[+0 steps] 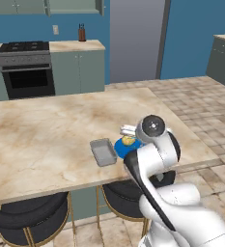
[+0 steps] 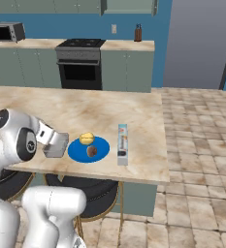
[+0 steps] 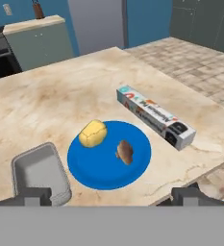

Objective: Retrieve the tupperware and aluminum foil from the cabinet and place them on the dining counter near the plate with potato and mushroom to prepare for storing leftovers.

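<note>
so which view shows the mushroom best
The hand view: the mushroom lies unobstructed on the blue plate, right of the potato. The right base view shows it small but clear; in the left base view the arm covers that side of the plate.

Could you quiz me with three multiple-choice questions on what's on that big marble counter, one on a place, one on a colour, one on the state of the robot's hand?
1. Where does the aluminum foil lie?
A. On the dining counter, beside the plate and apart from it
B. On top of the plate
C. Inside the tub

2. What colour is the plate?
A. White
B. Bright blue
C. Red

3. How is the hand?
A. Shut on the tub
B. Shut on the foil carton
C. Open, holding nothing

Answers: 1 A, bare marble shows between carton and plate in the hand view. 2 B, a blue disc bears the potato and the mushroom. 3 C, its finger tips stand wide apart with nothing between them, and the tupperware rests on the counter next to the plate.
</note>
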